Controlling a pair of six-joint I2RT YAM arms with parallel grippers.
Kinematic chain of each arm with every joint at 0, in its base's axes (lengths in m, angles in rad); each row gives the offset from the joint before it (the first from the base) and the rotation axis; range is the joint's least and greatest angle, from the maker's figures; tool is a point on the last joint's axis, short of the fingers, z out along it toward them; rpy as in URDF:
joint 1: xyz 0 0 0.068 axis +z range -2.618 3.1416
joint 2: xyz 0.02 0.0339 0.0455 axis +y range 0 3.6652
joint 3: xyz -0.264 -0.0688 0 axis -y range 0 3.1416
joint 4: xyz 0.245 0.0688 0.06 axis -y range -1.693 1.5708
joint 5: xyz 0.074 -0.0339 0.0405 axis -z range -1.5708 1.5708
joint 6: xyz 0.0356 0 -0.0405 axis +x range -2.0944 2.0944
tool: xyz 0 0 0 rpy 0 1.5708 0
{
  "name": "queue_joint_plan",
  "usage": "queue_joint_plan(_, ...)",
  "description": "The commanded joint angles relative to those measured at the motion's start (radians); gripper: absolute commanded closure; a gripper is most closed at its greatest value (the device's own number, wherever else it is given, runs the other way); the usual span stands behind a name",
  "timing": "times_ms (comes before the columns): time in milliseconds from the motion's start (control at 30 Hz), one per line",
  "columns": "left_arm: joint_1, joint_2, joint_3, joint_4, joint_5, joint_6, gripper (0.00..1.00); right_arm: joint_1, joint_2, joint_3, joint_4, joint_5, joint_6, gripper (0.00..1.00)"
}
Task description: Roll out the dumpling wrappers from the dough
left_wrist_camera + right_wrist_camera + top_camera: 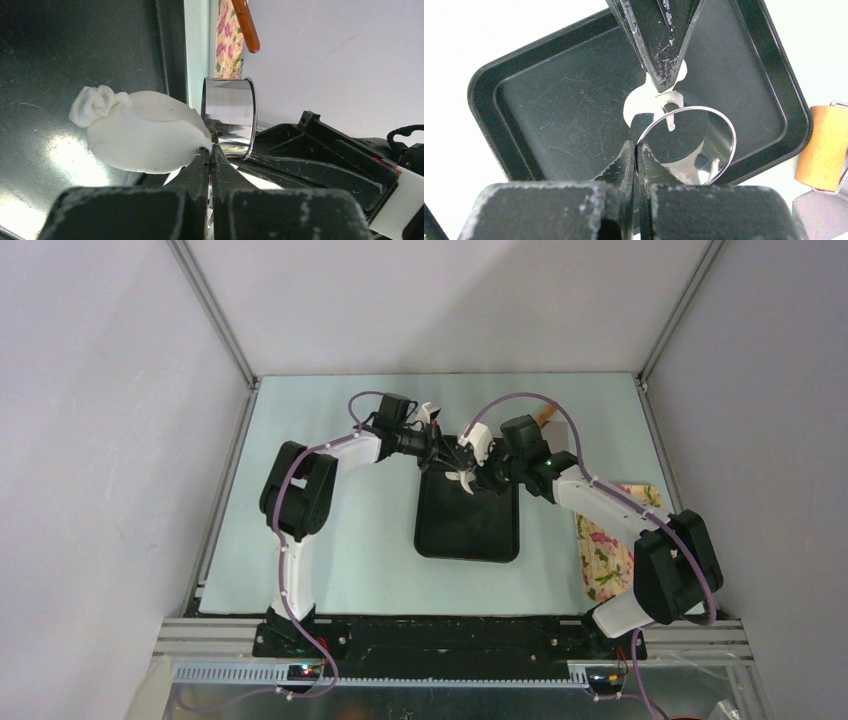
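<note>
Dough (140, 135): flattened white sheet, bunched at one end, over the far part of the black tray (549, 100). I cannot tell whether it touches the tray floor.
My left gripper (210, 150): clenched, pinching the dough's edge.
My right gripper (638, 147): clenched on the rim of the round steel cup (230, 112), just beside the dough.
Surroundings: rolling pin (824, 147) beside the tray; floral cloth (605, 550) to the tray's right.

No legible text, labels, numbers anywhere.
</note>
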Motion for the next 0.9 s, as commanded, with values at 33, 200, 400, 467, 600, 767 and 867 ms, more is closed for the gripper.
queue_joint_plan(33,0.006,-0.051,-0.007,0.052,0.039,-0.028,1.0,0.017,0.019,0.004,0.06,0.026,-0.009,1.0)
queue_joint_plan(200,0.008,-0.064,-0.014,0.071,0.05,-0.044,1.0,-0.018,0.035,0.004,0.044,-0.001,-0.013,1.0)
queue_joint_plan(400,0.008,-0.077,-0.011,0.12,0.069,-0.078,1.0,-0.032,0.06,-0.002,0.036,-0.02,-0.022,1.0)
queue_joint_plan(467,0.008,-0.082,-0.015,0.13,0.072,-0.086,1.0,-0.031,0.064,-0.003,0.04,-0.027,-0.019,1.0)
queue_joint_plan(600,0.013,-0.092,-0.021,0.148,0.074,-0.099,1.0,-0.015,0.064,-0.002,0.046,-0.021,-0.016,1.0)
queue_joint_plan(767,0.025,-0.101,-0.025,0.171,0.079,-0.122,1.0,-0.001,0.079,-0.002,0.041,-0.013,-0.017,1.0)
queue_joint_plan(867,0.028,-0.109,-0.03,0.182,0.08,-0.13,1.0,0.0,0.09,-0.003,0.034,-0.011,-0.015,1.0)
